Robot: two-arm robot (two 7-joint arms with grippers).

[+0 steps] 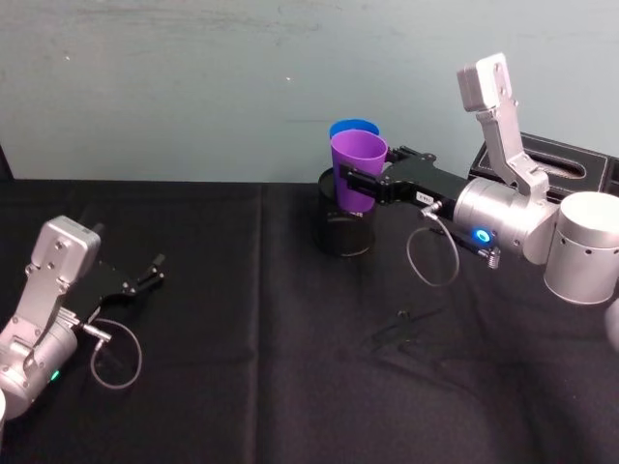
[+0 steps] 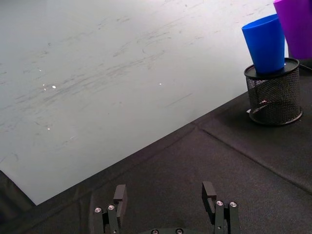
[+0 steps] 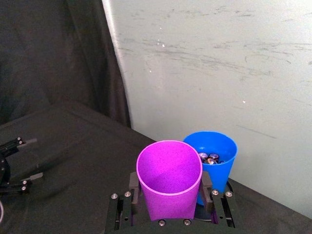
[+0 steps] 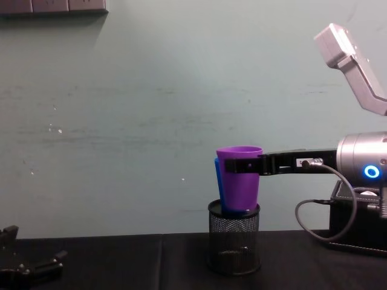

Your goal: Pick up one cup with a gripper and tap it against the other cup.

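Note:
My right gripper is shut on the purple cup, holding it upright in the air, with a finger on each side of it. Just behind it stands the blue cup, seated on top of the black wire-mesh pen holder. From the chest view the purple cup overlaps the blue cup, side against side. The right wrist view shows small round things inside the blue cup and the purple cup empty. My left gripper rests open low at the left, far from both cups.
A black cloth covers the table, and a pale wall rises close behind the cups. A dark box sits at the back right behind my right arm. A thin dark item lies on the cloth before the pen holder.

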